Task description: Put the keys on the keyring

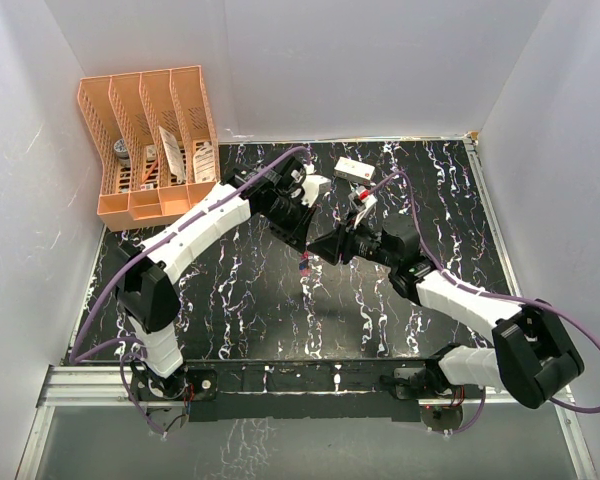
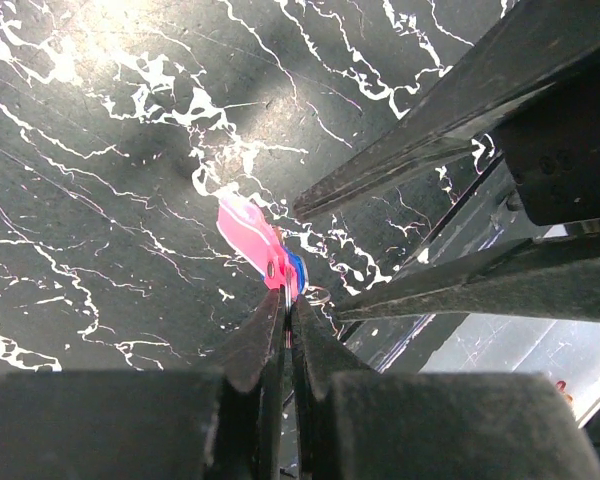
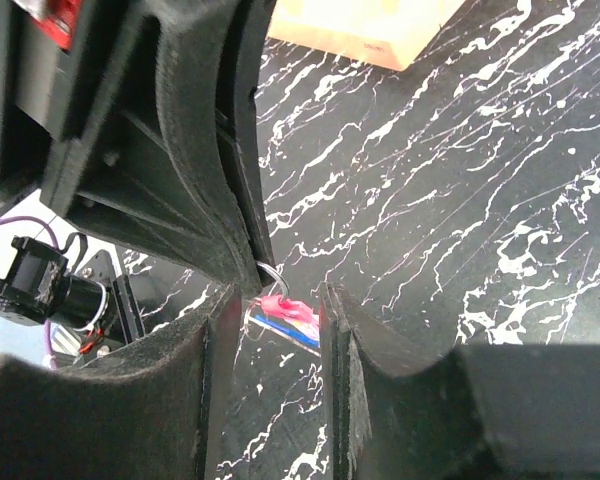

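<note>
My left gripper [image 2: 287, 300] is shut on the thin metal keyring [image 3: 273, 275] and holds it above the black marble table [image 1: 230, 300]. The pink key [image 2: 252, 240] and the blue key [image 2: 296, 270] hang from the ring just past the fingertips. My right gripper [image 3: 278, 315] is open, with one finger on each side of the pink key [image 3: 285, 307] and the blue key [image 3: 290, 328]. The keys lie close to its right finger. In the top view the two grippers meet mid-table, and the keys [image 1: 305, 265] show as a small coloured speck below them.
An orange file organizer [image 1: 150, 140] holding several items stands at the back left. A white box [image 1: 352, 170] with a red patch lies at the back centre. White walls close in the table on three sides.
</note>
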Controlling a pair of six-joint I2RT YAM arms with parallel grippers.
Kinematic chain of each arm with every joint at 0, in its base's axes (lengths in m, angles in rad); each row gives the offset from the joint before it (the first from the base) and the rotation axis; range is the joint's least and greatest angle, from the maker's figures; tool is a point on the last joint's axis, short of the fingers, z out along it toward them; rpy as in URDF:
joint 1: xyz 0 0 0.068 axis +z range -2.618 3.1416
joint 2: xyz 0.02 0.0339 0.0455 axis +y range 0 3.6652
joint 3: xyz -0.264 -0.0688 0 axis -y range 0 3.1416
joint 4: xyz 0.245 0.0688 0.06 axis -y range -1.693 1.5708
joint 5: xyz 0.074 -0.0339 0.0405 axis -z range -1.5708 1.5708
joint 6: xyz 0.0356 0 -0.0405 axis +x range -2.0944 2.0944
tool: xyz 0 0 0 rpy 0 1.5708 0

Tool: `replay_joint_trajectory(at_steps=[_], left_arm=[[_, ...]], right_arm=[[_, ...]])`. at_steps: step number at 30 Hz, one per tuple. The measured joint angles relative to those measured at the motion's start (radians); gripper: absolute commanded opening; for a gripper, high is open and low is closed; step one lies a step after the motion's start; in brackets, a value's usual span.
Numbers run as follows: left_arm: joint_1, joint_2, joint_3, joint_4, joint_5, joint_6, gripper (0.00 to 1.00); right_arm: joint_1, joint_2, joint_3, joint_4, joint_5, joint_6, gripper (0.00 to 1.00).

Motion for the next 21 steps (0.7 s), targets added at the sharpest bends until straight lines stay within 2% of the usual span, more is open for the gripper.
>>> replay_joint_trajectory(at_steps=[21], left_arm=[[0.0, 0.007, 0.026, 0.004, 0.0, 0.0, 0.0]], right_arm=[[0.0, 0.036, 0.0, 0.001, 0.013, -0.011, 0.31]])
